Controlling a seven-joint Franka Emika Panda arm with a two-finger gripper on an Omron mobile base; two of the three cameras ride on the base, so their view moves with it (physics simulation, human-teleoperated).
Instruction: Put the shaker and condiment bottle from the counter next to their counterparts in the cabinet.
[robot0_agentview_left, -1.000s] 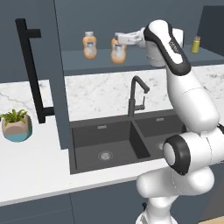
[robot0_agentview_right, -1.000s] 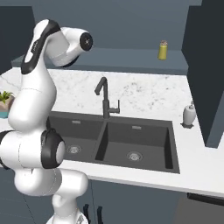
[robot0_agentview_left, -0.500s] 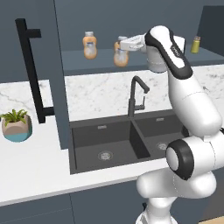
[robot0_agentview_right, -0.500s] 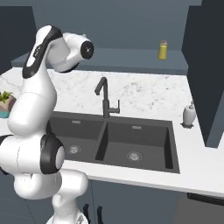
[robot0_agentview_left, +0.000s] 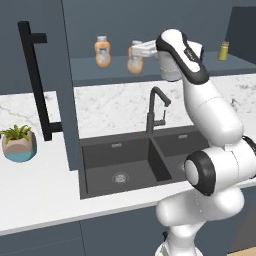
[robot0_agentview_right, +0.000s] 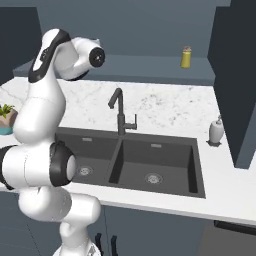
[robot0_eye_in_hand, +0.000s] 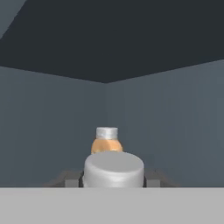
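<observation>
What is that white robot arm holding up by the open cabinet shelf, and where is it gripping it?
An orange squeeze bottle with a pale cap, clamped in the two-finger gripper near its top, just below the cap.

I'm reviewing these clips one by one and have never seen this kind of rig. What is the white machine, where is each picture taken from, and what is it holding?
The white machine is a robot arm on a base, in a rendered kitchen. Two pictures come from cameras on that base, behind the arm to its left and right. The third comes from a camera on the hand, looking along the gripper.

In the left base view the gripper is shut on an orange condiment bottle and holds it over the shelf of the open cabinet, beside a matching bottle. The hand view shows the held bottle's pale cap up close, with the other bottle behind it.

A yellow-green shaker stands farther along the shelf. On the marble counter, around a dark sink with a black faucet, sit a small pale soap dispenser and a potted plant.
</observation>
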